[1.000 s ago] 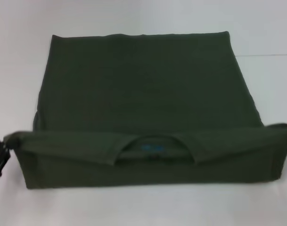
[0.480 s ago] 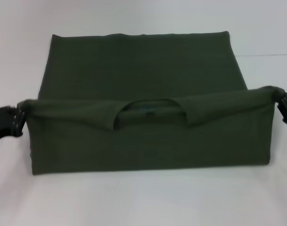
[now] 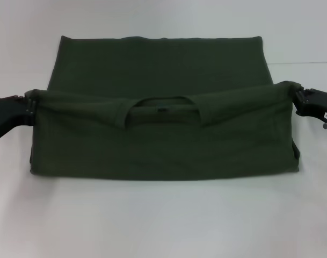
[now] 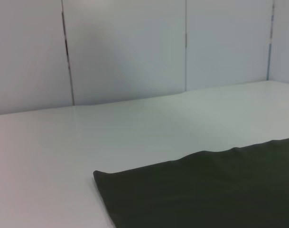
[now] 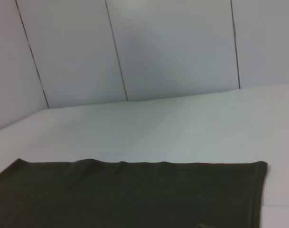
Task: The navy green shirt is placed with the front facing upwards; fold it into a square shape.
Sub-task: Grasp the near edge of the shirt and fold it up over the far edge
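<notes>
- Since the earlier frames, the raised collar edge of the shirt (image 3: 163, 129) has travelled away from the robot: both hands have carried it farther over the flat part, and the folded flap now covers more of the cloth beneath.
- The left hand (image 3: 28, 107) pinches the left corner of the raised edge; the right hand (image 3: 298, 97) pinches the right corner. Both look closed on cloth, with the edge stretched fairly taut between them.
- The shirt lies on the white desk (image 3: 163, 220), spanning the whole gap between the two hands. Its far hem lies well beyond both hands, and its near fold line sits on the robot's side of them.
- As it lies now, the long axis runs from hand to hand, left to right. The collar opening faces up and away from the robot, at the middle of the held edge.
- The wrist views show only the flat far part of the shirt (image 4: 206, 190) (image 5: 130, 194) on the desk, not the fingers.
- Risk, as a judgement: the right corner sits a little farther out than the left, so laying it down like this could skew the fold.
- A corner slipping from either pinch would let the flap sag and crease; uneven tension could drag the lower layer.
</notes>
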### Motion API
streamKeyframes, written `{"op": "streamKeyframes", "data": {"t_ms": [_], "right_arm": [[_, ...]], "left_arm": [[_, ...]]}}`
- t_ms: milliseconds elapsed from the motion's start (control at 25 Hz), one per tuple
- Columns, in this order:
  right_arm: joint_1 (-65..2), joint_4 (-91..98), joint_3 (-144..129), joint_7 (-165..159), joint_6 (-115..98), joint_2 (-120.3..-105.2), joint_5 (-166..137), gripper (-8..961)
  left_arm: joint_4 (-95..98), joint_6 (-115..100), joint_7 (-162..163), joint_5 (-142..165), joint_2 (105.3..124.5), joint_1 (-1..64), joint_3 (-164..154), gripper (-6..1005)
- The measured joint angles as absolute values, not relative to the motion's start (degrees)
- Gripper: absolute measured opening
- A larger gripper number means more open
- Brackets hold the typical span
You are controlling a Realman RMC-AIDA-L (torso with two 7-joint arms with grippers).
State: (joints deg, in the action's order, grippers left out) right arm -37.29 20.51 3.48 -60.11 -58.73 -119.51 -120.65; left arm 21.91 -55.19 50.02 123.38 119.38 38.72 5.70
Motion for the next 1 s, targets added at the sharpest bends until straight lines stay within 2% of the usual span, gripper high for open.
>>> {"op": "streamKeyframes", "data": {"t_ms": [440, 800, 920, 1000], "right_arm": [[-40.96, 19.79, 3.05, -60.02, -52.52, -119.42, -120.33, 42], [-41.31, 18.02, 0.61, -59.86, -49.80, -119.53, -117.70, 43], [-41.19, 17.88, 0.61, -59.85, -50.00, -119.52, -117.68, 43], [-41.16, 17.85, 0.46, -59.85, -49.92, -119.52, -117.68, 99]], "left_arm": [[18.24, -47.42, 45.75, 119.59, 119.08, 41.20, 5.75, 33], [17.49, -46.15, 40.80, 112.10, 120.71, 40.96, 5.85, 34], [17.43, -45.95, 40.72, 112.02, 120.98, 41.05, 5.94, 112], [17.41, -45.76, 40.59, 112.02, 121.04, 41.18, 5.83, 163]]}}
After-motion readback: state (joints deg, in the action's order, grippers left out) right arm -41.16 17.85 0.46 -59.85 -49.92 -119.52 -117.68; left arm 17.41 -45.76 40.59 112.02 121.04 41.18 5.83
